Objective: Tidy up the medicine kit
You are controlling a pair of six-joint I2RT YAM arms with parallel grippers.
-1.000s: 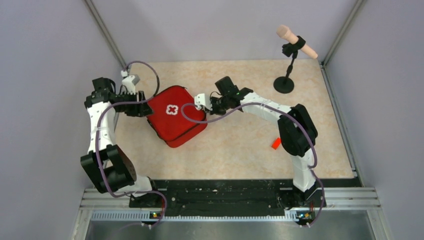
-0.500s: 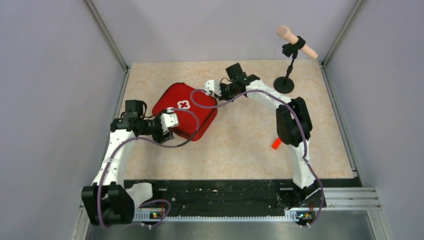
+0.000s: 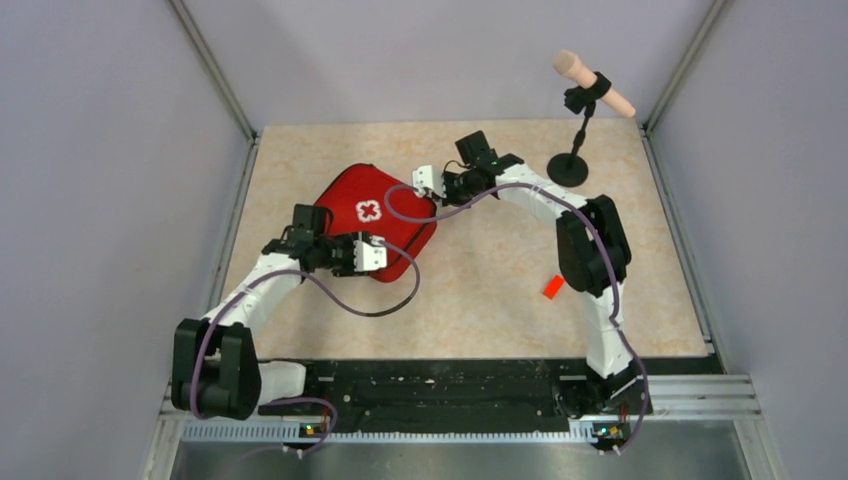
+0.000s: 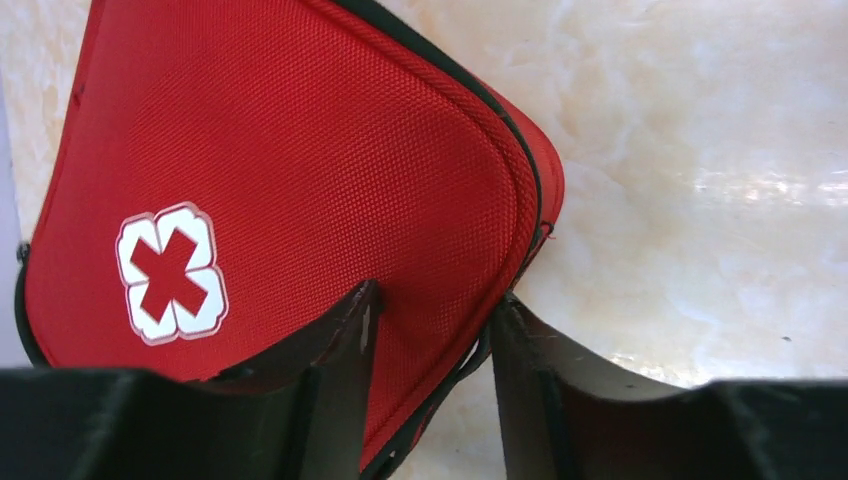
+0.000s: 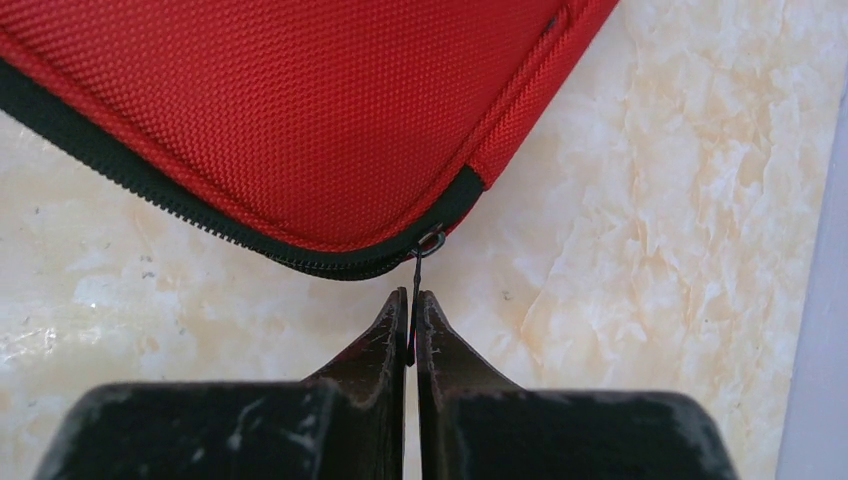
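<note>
The red medicine kit (image 3: 345,200) lies closed and flat on the table, its white cross emblem facing up. My left gripper (image 3: 385,262) is at the kit's near corner. In the left wrist view its jaws (image 4: 437,295) straddle the edge of the medicine kit (image 4: 300,170), one finger on the lid and the other against the zipper seam. My right gripper (image 3: 418,188) sits at the kit's far right corner. In the right wrist view it (image 5: 412,300) is shut on the thin zipper pull (image 5: 428,245) at the end of the black zipper.
A small red block (image 3: 551,286) lies on the table beside the right arm. A microphone on a black round-based stand (image 3: 568,165) stands at the back right. The left arm's purple cable (image 3: 385,305) loops onto the table. Grey walls enclose the table.
My left arm swung from the kit's far left side round to its near corner and began closing on the edge. The kit shifted back and turned, with the right gripper following.
</note>
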